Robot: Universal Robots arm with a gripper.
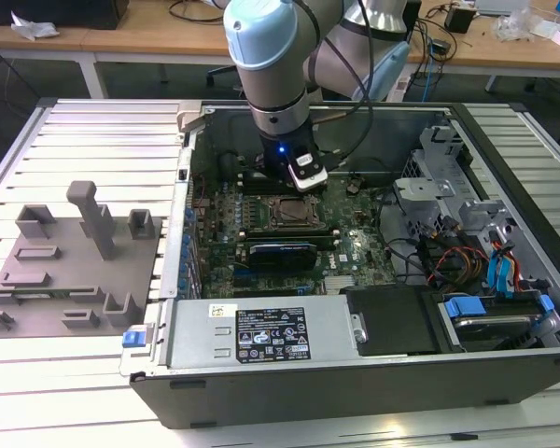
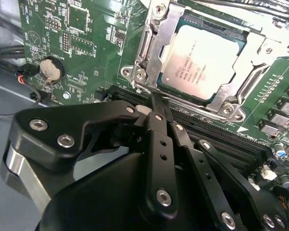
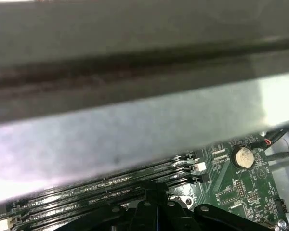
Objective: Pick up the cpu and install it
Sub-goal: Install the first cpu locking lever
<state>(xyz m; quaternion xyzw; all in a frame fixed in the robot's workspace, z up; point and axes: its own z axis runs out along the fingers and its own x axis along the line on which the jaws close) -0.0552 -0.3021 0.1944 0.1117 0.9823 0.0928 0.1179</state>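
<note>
Cpu (image 2: 207,60) seated in socket; gripper (image 2: 156,98), jaws pinched narrow and empty, just beside it, best kept clear of the memory slots (image 2: 207,130).

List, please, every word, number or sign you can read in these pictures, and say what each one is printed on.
No text can be quoted with confidence.
cpu: several lines of dark print on its metal top, too small to read.
black label on the grey metal box: text and symbols, too small to read.
motherboard: white markings beside the parts, too small to read.
</note>
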